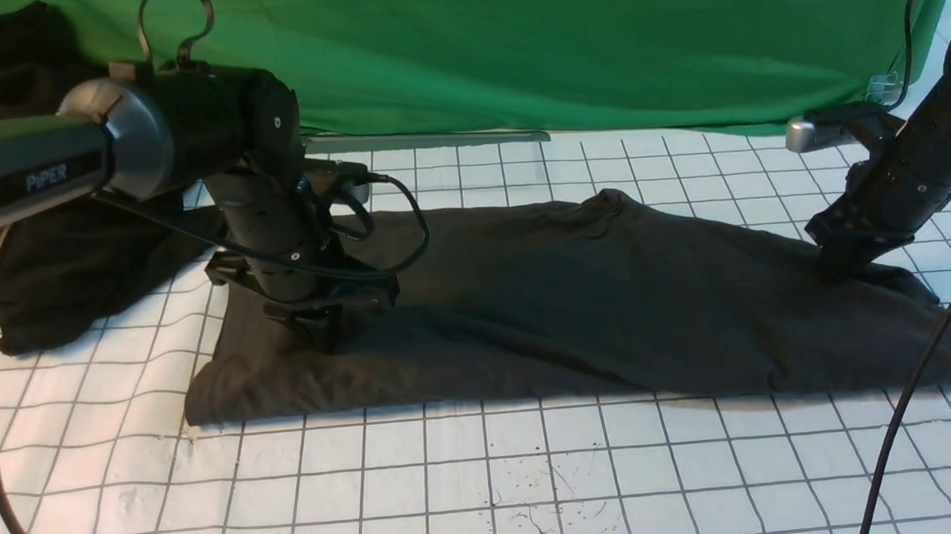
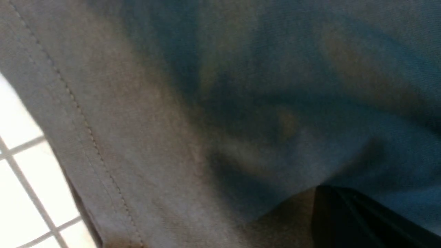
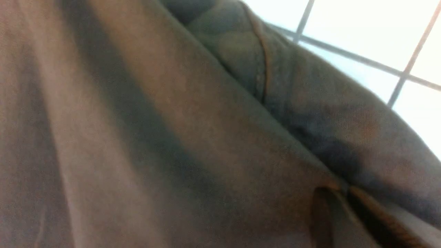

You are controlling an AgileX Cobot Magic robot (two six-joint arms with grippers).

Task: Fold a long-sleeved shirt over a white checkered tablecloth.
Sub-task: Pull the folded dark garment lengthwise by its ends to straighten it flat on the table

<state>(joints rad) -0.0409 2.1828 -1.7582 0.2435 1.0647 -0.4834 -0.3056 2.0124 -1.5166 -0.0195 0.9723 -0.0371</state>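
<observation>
nearest us spreads the white checkered tablecloth (image 1: 485, 475); across its middle lies the long-sleeved shirt (image 1: 574, 311), a long folded band. our left hand (image 1: 318, 334) pinches its left end, jaws pressed together, and our right hand (image 1: 837, 271) pinches the right end likewise. behind hangs green fabric (image 1: 554, 47).

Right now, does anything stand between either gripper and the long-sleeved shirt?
Nothing visible does. The left gripper is down on the long-sleeved shirt near its left end, the right gripper near its right end, both shut on its fabric.
</observation>
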